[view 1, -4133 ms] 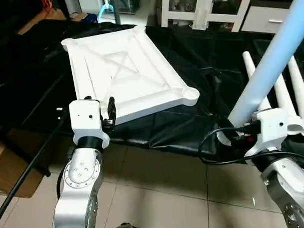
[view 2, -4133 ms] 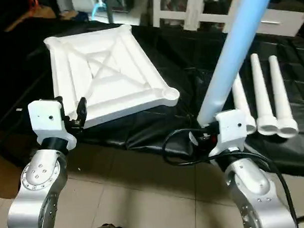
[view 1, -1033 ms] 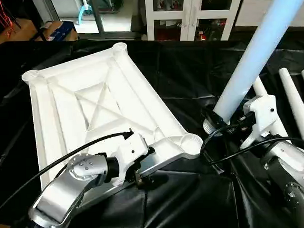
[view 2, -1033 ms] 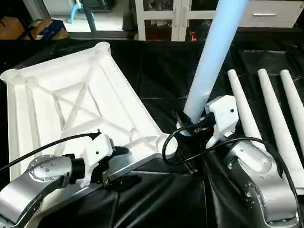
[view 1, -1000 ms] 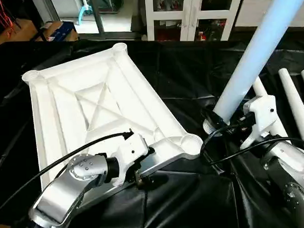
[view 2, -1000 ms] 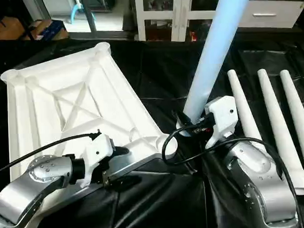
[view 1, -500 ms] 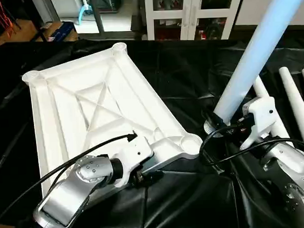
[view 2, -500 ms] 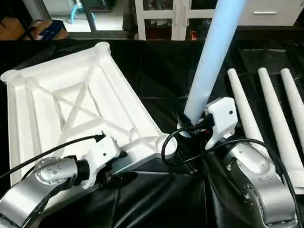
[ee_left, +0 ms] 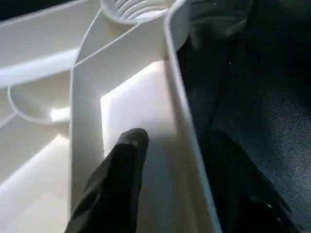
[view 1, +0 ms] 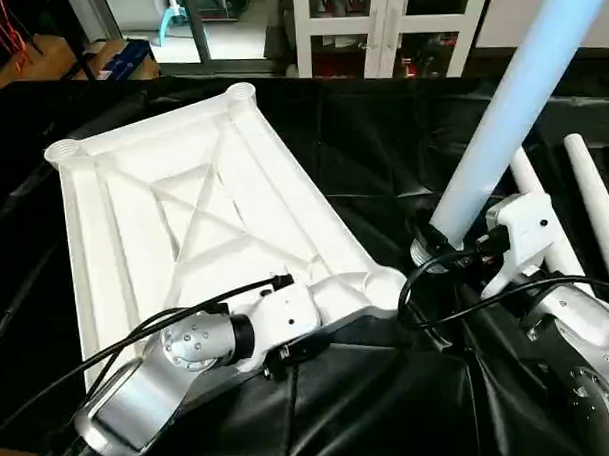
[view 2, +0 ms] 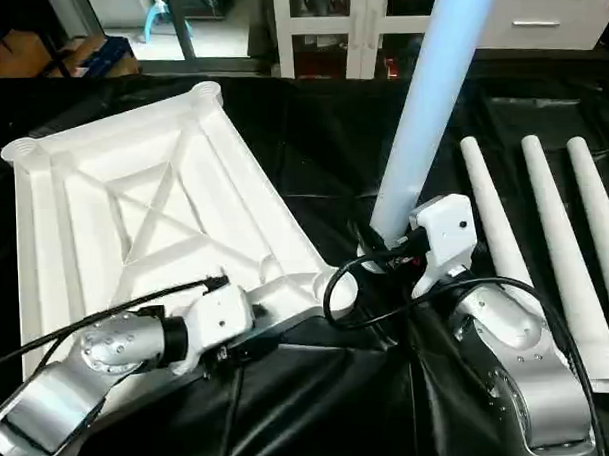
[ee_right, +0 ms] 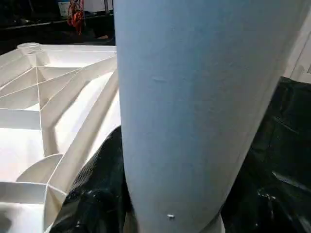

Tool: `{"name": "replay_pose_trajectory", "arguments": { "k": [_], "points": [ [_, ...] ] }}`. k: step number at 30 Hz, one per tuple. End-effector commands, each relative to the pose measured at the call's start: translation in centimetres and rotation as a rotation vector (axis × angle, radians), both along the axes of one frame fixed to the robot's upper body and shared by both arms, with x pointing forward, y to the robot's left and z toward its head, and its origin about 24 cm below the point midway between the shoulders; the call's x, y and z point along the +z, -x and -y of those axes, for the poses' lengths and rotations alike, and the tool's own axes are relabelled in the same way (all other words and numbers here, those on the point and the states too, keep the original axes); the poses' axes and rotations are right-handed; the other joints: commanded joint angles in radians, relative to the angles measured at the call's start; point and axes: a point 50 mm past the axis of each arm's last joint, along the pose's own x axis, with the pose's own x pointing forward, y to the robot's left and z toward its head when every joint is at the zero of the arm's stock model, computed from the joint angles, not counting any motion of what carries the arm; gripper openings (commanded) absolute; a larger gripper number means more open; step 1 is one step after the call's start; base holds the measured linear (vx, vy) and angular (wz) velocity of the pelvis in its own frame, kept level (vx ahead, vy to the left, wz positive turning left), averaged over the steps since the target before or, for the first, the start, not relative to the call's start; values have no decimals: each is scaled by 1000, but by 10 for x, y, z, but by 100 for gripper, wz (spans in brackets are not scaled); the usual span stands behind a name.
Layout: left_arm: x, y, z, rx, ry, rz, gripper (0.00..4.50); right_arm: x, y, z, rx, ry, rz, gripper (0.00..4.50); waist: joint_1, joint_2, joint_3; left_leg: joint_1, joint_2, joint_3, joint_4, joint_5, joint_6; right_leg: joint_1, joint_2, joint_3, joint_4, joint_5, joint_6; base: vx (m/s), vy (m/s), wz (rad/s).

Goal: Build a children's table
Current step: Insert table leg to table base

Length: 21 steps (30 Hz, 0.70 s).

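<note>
3 legs (view 2: 545,230) lie on my black cloth (view 1: 382,155), right of the upturned top (view 1: 184,212). Left gripper (ee_left: 175,165) straddles its near rim; right gripper (view 1: 456,258) clamps 1 leg (view 1: 511,111) upright.

White X-ribbed tabletop (view 1: 184,212), black sheet (view 1: 381,135)

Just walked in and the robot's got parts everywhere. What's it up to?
It is assembling a children's table. The white tabletop lies underside up on the black sheet. The left gripper straddles the top's near rim by a corner socket, one black finger inside the rim. The right gripper holds one leg upright, beside that socket but not in it. Three more legs lie to the right.
</note>
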Motion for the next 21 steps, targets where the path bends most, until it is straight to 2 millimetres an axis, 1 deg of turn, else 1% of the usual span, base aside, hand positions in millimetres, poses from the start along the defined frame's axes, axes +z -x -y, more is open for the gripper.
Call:
{"name": "replay_pose_trajectory", "arguments": {
  "k": [1,3,4,5,6,7,8,9,10,11,12,13,14,15,16,17,19,21],
  "points": [
    [-2,-3,-1,-36,-22,38,172,3,1,-2,4,-3,27,191,-4,-8,-47,16,106,-45,-91,-92,82,37,-77,39,-59,26,-261,0,0,0],
    [-5,-4,-2,-60,-35,53,158,3,1,-3,2,-3,28,191,-4,-7,-47,17,107,-45,-92,-91,79,35,-77,40,-58,33,-259,0,0,0],
    [-5,-5,-2,-64,-37,56,150,3,0,-3,2,-3,28,191,-4,-8,-49,18,106,-44,-89,-75,77,36,-78,39,-55,64,-263,0,0,0],
    [-7,-6,-2,-75,-49,66,142,3,0,-3,1,-3,29,191,-5,-6,-49,17,105,-43,-88,-65,78,36,-77,39,-55,78,-264,0,0,0],
    [-8,-8,-2,-97,-59,86,135,3,0,-3,1,-3,29,191,-5,-6,-49,17,105,-43,-88,-63,78,37,-78,39,-53,84,-266,0,0,0],
    [-8,-11,-2,-119,-61,107,129,3,0,-3,0,-5,29,191,-4,-6,-47,16,104,-44,-89,-73,82,36,-76,39,-57,75,-261,0,0,0],
    [-8,-12,-1,-127,-61,114,124,3,1,-3,0,-5,29,191,-5,-7,-48,17,105,-42,-89,-80,79,37,-77,40,-56,72,-261,0,0,0],
    [-8,-13,-1,-134,-61,121,108,3,1,-4,-1,-6,29,191,-5,-7,-49,18,106,-43,-89,-82,77,37,-79,40,-56,71,-263,0,0,0],
    [-7,-15,0,-155,-57,136,108,3,1,-4,-2,-7,29,191,-6,-7,-48,17,105,-44,-90,-83,74,38,-79,39,-55,70,-265,0,0,0],
    [-6,-17,1,-181,-57,154,96,3,0,-3,-3,-8,29,191,-7,-8,-47,18,105,-42,-91,-98,72,37,-79,41,-57,52,-264,0,0,0],
    [-5,-19,3,-203,-49,169,93,3,0,-4,-4,-8,29,191,-6,-8,-46,18,106,-42,-92,-106,71,37,-80,41,-58,43,-265,0,0,0],
    [-5,-19,3,-203,-49,169,93,3,0,-4,-4,-8,29,191,-3,-8,-47,24,107,-38,-92,-119,68,33,-80,43,-60,27,-265,0,0,0],
    [-4,-23,4,-229,-46,190,90,3,0,-4,-5,-9,30,191,-1,-7,-45,22,107,-38,-93,-120,69,32,-81,44,-62,17,-265,0,0,0],
    [-3,-26,5,-251,-45,203,87,3,0,-4,-5,-10,31,191,-1,-5,-45,22,108,-38,-94,-122,67,33,-81,44,-61,13,-264,0,0,0],
    [-2,-29,6,-276,-48,219,87,3,-1,-5,-5,-11,32,191,1,-5,-46,27,108,-36,-93,-122,64,27,-78,44,-62,7,-263,0,0,0],
    [-2,-30,6,-290,-51,228,85,3,-1,-5,-5,-11,32,191,2,-7,-47,26,109,-34,-94,-123,65,29,-80,45,-61,10,-262,0,0,0],
    [-1,-33,7,-311,-57,239,84,3,-1,-5,-5,-11,33,191,2,-5,-47,22,109,-35,-95,-110,67,32,-82,44,-59,11,-260,0,0,0],
    [-1,-34,7,-333,-61,248,84,3,-1,-6,-5,-12,34,191,1,-3,-46,20,108,-35,-96,-109,68,30,-80,42,-60,7,-257,0,0,0]
  ]
}}
